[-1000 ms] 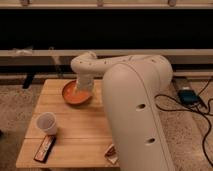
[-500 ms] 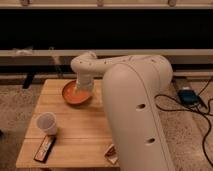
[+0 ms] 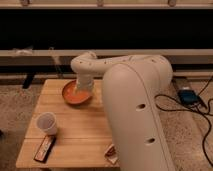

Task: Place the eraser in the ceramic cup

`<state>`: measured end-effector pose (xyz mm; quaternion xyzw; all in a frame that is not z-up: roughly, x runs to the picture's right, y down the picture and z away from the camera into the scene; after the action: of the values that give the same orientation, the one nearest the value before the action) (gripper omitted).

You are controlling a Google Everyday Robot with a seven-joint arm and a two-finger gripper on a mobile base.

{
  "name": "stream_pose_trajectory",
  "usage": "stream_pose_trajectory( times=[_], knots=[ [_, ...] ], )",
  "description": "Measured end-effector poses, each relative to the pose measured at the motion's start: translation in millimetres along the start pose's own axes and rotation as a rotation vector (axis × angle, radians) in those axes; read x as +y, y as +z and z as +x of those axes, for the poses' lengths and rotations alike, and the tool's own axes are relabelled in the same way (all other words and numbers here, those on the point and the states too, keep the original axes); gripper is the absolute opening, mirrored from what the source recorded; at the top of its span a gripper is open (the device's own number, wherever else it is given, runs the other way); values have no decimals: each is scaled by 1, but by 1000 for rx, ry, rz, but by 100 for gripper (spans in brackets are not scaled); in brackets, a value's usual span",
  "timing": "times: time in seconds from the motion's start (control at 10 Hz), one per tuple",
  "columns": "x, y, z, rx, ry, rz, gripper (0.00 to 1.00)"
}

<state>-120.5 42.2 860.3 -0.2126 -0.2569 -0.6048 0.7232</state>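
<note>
The eraser (image 3: 44,148), a flat dark bar with orange-red and white markings, lies near the front left corner of the wooden table (image 3: 85,135). The white ceramic cup (image 3: 47,123) stands just behind it, upright and a little apart. My white arm reaches over the table from the right. Its gripper (image 3: 83,91) is down at the orange bowl (image 3: 75,93) at the back of the table, far from the eraser and cup.
A small red-and-white packet (image 3: 111,151) lies at the table's front edge beside my arm. A dark wall with rails runs behind the table. Black cables and a blue device (image 3: 187,96) lie on the floor to the right.
</note>
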Motion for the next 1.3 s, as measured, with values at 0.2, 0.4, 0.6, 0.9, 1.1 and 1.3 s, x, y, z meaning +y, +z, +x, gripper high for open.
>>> stream_pose_trajectory(
  times=[0.2,0.4,0.6,0.9,1.1,1.3],
  knots=[
    [0,1,0,-1,0,-1,80],
    [0,1,-1,-2,0,0,80],
    [3,-4,-10,14,-19,2,80],
    [13,-14,-63,36,-43,0,80],
    [17,-18,-106,40,-58,-6,80],
    [18,-18,-157,29,-82,-23,80]
  ],
)
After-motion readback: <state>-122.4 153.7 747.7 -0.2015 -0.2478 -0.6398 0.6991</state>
